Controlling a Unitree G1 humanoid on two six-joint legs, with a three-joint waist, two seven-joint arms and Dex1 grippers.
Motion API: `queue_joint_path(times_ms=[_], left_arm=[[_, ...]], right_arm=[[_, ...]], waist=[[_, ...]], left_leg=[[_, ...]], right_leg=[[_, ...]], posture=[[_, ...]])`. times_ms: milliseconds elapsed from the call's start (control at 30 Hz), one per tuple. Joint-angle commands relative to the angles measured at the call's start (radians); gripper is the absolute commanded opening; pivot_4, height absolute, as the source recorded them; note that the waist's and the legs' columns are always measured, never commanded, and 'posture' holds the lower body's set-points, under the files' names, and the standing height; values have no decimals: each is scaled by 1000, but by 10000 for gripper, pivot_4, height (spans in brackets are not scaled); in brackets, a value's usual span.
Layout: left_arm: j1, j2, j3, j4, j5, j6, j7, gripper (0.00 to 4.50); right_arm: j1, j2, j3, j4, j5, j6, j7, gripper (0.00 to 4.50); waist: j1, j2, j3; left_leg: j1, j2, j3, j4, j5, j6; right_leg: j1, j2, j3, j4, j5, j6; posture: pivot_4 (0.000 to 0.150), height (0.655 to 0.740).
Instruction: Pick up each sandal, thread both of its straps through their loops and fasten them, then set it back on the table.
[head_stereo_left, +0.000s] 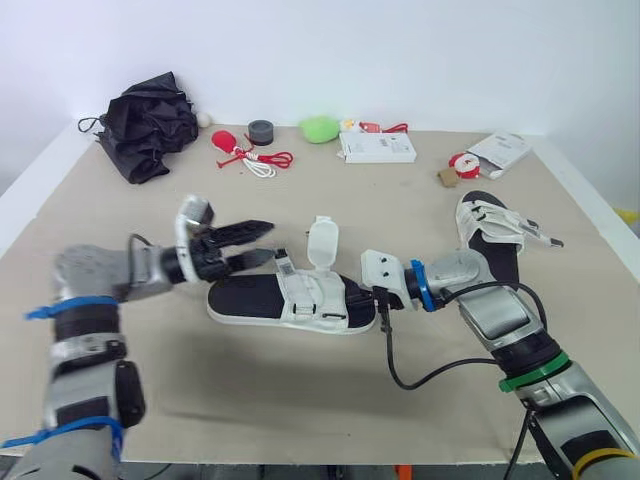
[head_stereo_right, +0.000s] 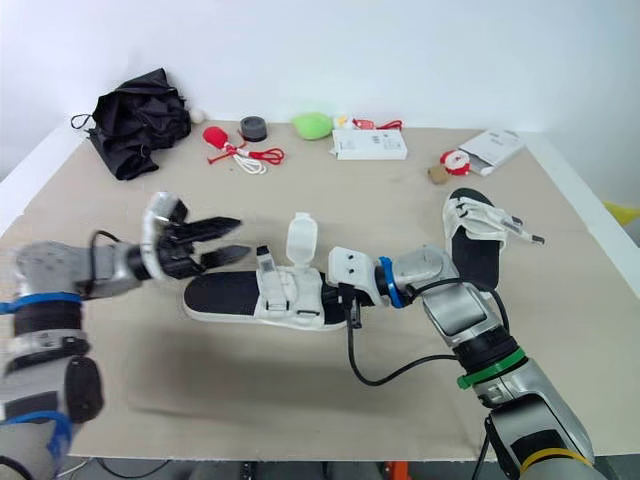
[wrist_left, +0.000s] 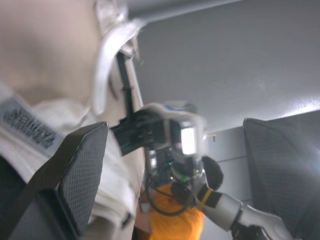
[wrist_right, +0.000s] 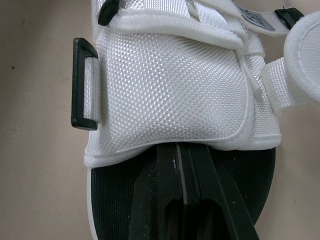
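Sandal (head_stereo_left: 250, 298) lies just beside open left gripper (head_stereo_left: 265, 242), closed right gripper (wrist_right: 182, 165) under its upper.

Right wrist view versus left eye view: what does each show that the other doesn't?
The right wrist view gives a close look at the black loop on the white upper, with the right claw shut, its tips under that upper. The left eye view gives the whole table: the open left claw, a second sandal, a black umbrella. Both share the near sandal.
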Motion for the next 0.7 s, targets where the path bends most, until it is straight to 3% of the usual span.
queue_joint_path(times_ms=[33, 233, 700], left_arm=[[-62, -110, 66, 81, 55, -120, 175, 44741], [-178, -203, 88, 238, 145, -338, 251, 44741], [-372, -338, 66, 536, 301, -589, 152, 44741]], right_arm=[[45, -19, 36, 19, -56, 48, -8, 0], [77, -17, 32, -27, -50, 81, -27, 0], [105, -16, 19, -76, -51, 124, -50, 0]], waist=[[0, 0, 0], [3, 0, 0], [1, 1, 0]], left_leg=[[0, 0, 0, 0, 0, 0], [0, -2, 0, 3, 1, -1], [0, -3, 0, 2, -1, -3]], right_leg=[[0, 0, 0, 0, 0, 0], [1, -1, 0, 2, 2, 2], [1, -1, 1, 1, 0, 4]], posture=[[1500, 7400], [1500, 7400], [1500, 7400]])
